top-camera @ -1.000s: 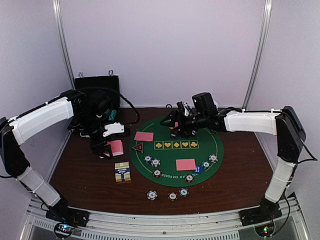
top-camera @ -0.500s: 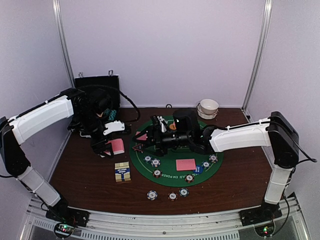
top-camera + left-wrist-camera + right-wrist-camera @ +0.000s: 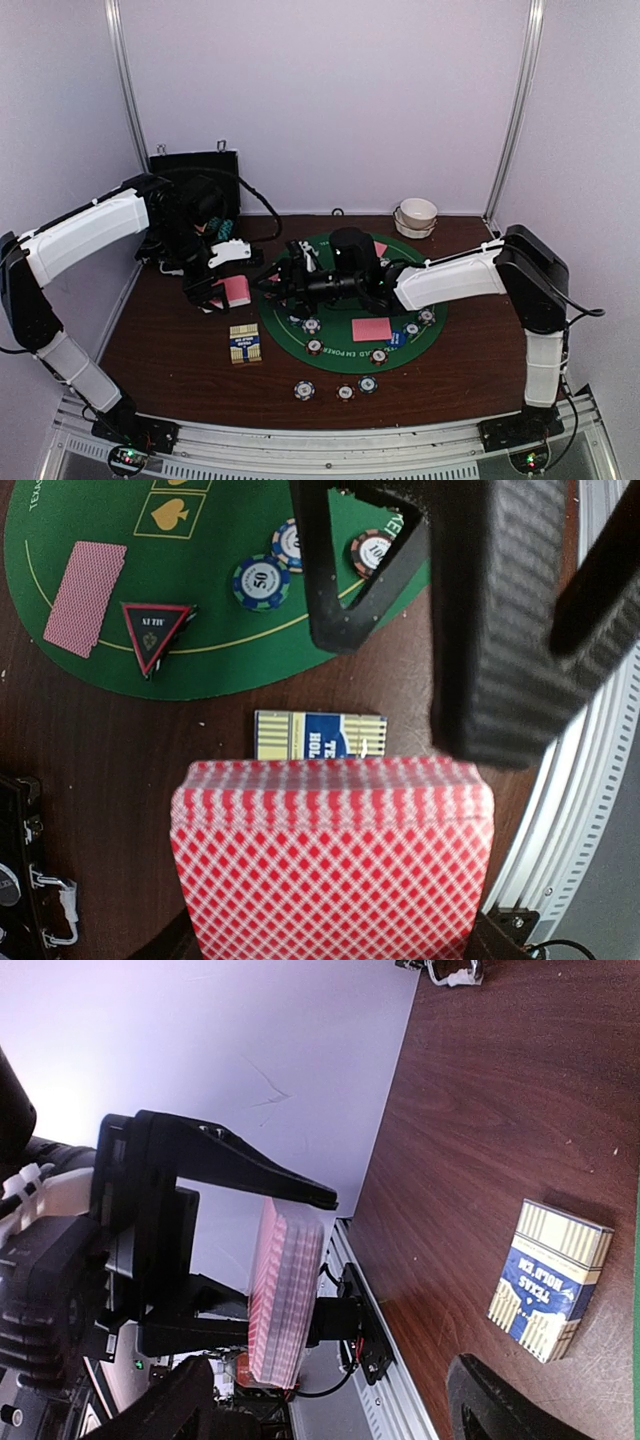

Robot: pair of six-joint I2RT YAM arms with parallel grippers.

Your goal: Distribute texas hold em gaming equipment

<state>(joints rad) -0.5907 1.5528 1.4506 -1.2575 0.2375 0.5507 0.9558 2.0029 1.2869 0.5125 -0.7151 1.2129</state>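
Left end effector [image 3: 220, 290] pinches a thick deck of playing cards [image 3: 330, 860] with pink lattice backs; right end effector [image 3: 283, 281] spread.

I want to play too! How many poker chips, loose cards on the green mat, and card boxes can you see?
poker chips: 9
loose pink-backed cards on the green mat: 3
card box: 1
Total: 13
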